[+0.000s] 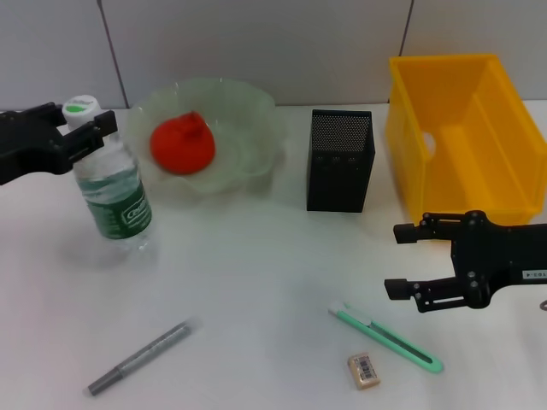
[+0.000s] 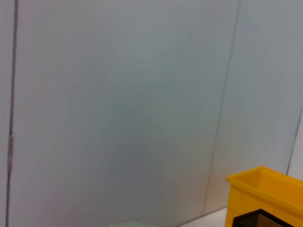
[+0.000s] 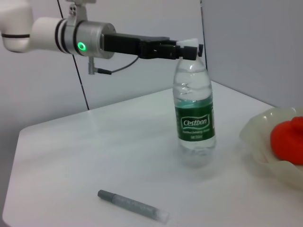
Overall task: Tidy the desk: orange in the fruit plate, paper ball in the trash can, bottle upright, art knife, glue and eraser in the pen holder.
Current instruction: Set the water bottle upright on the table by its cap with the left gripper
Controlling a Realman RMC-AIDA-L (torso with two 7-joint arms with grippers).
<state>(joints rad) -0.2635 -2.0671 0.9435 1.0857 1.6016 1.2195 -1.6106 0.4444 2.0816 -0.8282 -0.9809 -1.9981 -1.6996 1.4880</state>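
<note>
Bottle (image 1: 111,184) first: it is held upright just above the desk with its white cap pinched between the fingers of the left gripper (image 1: 85,126), which reaches in from the side at cap height and grips nothing lower than the neck. Just behind and beside that gripper sits the fruit plate (image 1: 256,120), with the orange (image 1: 182,143) already resting in it. Farther out from the gripper, past the plate, stands the black mesh pen holder (image 1: 340,161), and beyond that the yellow trash can (image 1: 410,120). Nearer the robot, well below the bottle, lies a grey glue stick (image 1: 139,357). The right gripper (image 1: 406,260) hovers low over the desk with its fingers spread and nothing between them; just ahead of it lies the green art knife (image 1: 386,336), and the eraser (image 1: 364,371) rests close beside the knife's blade end. The risk here, as I judge it, is the release: the hold sits high on a tall, light bottle, so if the fingers part unevenly or the arm draws away sideways before they are clear of the cap, the bottle could be dragged over and roll toward the plate. No paper ball is visible anywhere.
</note>
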